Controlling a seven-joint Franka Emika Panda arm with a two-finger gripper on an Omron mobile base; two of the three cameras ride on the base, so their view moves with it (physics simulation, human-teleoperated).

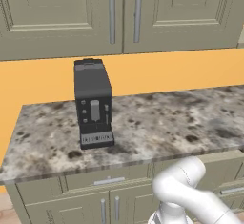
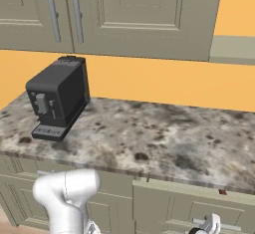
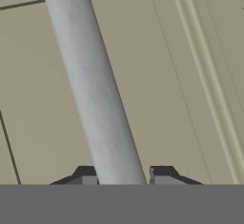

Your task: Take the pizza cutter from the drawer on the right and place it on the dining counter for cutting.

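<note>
While clamped low on front of drawer (image 2: pixel 199 205), gripper (image 3: pixel 121 176) pinches grey bar handle (image 3: pixel 95 89) between its 2 dark fingertips (image 3: pixel 85 175), 1 each side, pressed against bar. Seen in hand view: handle runs diagonally up-left across flat olive-beige drawer front (image 3: pixel 181 75).

Left to right in right base view: black coffee machine (image 2: pixel 57 98) at left end of granite worktop (image 2: pixel 164 133), standing upright, near back wall. White arm (image 2: pixel 67 198) rising at lower left. Further right, under worktop edge, drawer pulled out a little, front proud of neighbouring cabinet faces. Small reddish bit (image 2: pixel 222 192) visible at top gap of drawer, towards right – poss. pizza cutter, too small to tell. Gripper's white hand at handle, bottom right of view.

Upper cabinets (image 2: pixel 124 14) w/ 2 vertical bar pulls above, orange wall between.
</note>
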